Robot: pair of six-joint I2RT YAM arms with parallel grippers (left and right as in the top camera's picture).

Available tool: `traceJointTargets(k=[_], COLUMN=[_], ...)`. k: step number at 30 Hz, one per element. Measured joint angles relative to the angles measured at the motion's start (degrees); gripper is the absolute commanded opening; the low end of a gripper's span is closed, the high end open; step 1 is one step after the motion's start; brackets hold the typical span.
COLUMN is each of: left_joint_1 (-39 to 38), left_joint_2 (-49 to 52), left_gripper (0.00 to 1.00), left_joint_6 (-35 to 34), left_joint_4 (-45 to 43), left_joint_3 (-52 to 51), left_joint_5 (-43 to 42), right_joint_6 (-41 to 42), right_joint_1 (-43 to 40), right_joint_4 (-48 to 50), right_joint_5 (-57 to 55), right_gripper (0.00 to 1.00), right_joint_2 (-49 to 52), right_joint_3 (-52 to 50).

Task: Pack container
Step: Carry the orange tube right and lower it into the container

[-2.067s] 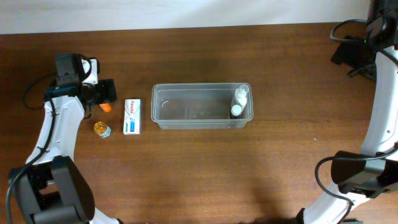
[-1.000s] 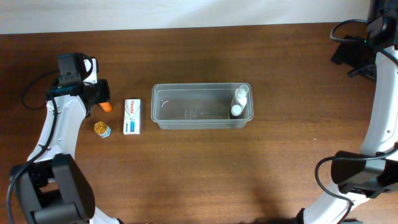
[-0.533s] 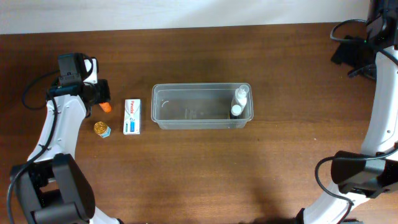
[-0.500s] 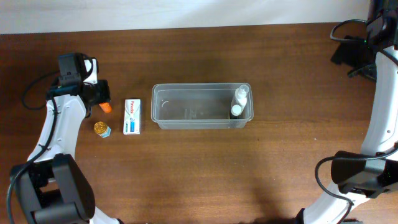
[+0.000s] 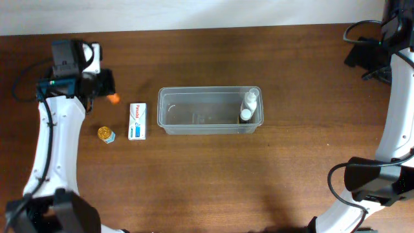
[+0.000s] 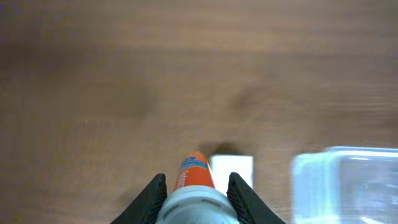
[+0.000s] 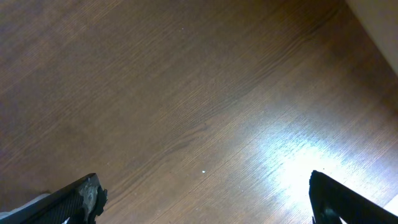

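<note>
The container [image 5: 197,111] is a clear rectangular tub at mid-table, with two white bottles [image 5: 248,105] at its right end. My left gripper [image 5: 105,87] hovers to the tub's left, shut on a small orange-and-white bottle [image 5: 114,99]. In the left wrist view that bottle [image 6: 195,178] sits pinched in the left gripper [image 6: 197,194], above the table, with the tub's corner [image 6: 348,182] at the lower right. My right gripper [image 7: 205,199] is wide open over bare wood, its fingertips [image 7: 84,194] far apart, holding nothing.
A white and blue box [image 5: 137,121] lies just left of the tub and also shows as the white box [image 6: 233,169] beyond the held bottle. A small gold-capped bottle [image 5: 105,134] stands left of the box. The right arm [image 5: 394,97] runs along the table's right edge.
The left gripper, closed on the orange bottle, has risen off the table and shifted slightly toward the far edge. The right arm has not moved.
</note>
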State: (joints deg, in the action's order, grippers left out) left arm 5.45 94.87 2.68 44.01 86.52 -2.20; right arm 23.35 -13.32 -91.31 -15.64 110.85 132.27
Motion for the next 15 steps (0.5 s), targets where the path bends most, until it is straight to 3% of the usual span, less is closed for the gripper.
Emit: traceJointTargets(k=[15], left_joint_1=[-18.4], left_joint_2=[-1.66], left_gripper=[0.19], left_joint_6=[-0.15], left_joint_4=[1.11], left_joint_3=[6.71], left_joint_5=[0.22], right_joint_6=[0.0], right_joint_1=[0.0], right_joint_4=[-0.02], right_joint_5=[0.0], right_gripper=[0.98], right_joint_2=[0.0], right_joint_3=[0.0])
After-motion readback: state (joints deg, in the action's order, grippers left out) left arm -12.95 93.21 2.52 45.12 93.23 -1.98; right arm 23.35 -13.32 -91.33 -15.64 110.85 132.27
